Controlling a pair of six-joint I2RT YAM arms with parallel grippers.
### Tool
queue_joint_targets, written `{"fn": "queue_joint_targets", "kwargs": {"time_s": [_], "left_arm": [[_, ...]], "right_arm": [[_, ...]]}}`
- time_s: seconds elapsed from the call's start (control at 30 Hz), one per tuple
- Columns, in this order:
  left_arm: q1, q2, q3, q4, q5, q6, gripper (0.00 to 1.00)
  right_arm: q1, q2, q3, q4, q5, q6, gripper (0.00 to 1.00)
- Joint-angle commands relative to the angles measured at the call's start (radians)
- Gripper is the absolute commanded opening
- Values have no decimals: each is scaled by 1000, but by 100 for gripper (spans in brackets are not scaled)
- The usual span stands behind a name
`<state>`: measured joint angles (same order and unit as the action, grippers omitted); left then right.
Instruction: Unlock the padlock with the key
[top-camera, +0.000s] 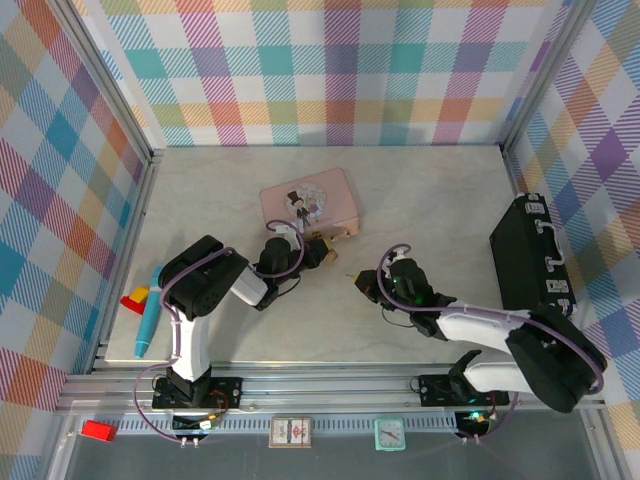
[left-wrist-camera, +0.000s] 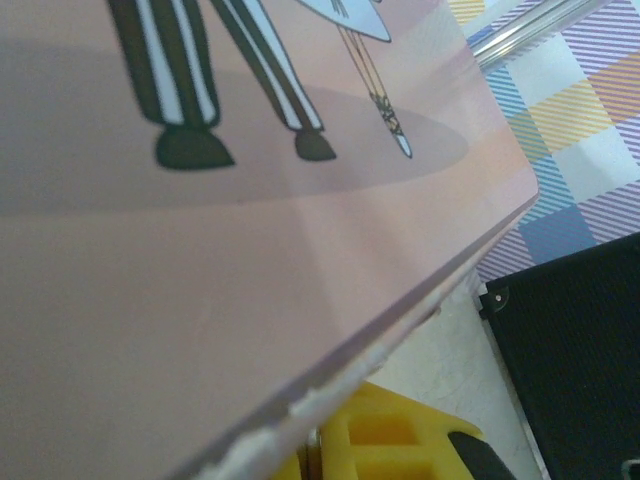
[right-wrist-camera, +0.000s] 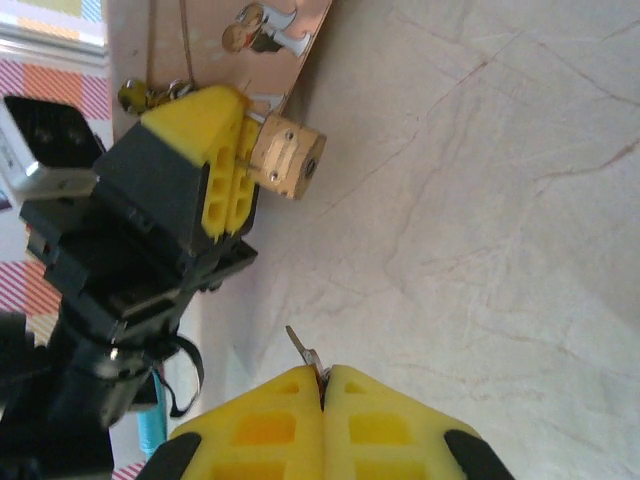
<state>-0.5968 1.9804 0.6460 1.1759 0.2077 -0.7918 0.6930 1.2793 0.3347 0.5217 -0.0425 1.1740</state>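
Note:
The brass padlock (right-wrist-camera: 287, 166) is gripped between the yellow fingers (right-wrist-camera: 222, 160) of my left gripper (top-camera: 318, 246), which is shut on it just in front of the pink tin (top-camera: 308, 203). Its keyhole face points out toward the right arm. In the top view the padlock (top-camera: 325, 240) sits by the tin's front edge. My right gripper (right-wrist-camera: 323, 378) is shut on the key (right-wrist-camera: 303, 350), whose thin silver blade sticks out from the fingertips toward the padlock with a clear gap of table between them. The pink tin lid (left-wrist-camera: 250, 250) looms close in the left wrist view, above a yellow finger (left-wrist-camera: 390, 440).
A black case (top-camera: 530, 255) lies at the right side of the table, and the black case (left-wrist-camera: 570, 350) is also seen from the left wrist. A blue pen (top-camera: 150, 312) and a red-yellow block (top-camera: 135, 298) lie at the left edge. Plaid walls enclose the table.

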Motion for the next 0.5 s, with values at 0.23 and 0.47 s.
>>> {"fn": "queue_joint_targets", "kwargs": {"time_s": [0.23,0.47], "left_arm": [[-1,-83,61,-361,112,-191,2],[-4,-124,103,-474,108,-215,1]], "right_arm": [[-72,156,12,285,-92,100,0],[-90,329,14,499,-139,210,0]]}}
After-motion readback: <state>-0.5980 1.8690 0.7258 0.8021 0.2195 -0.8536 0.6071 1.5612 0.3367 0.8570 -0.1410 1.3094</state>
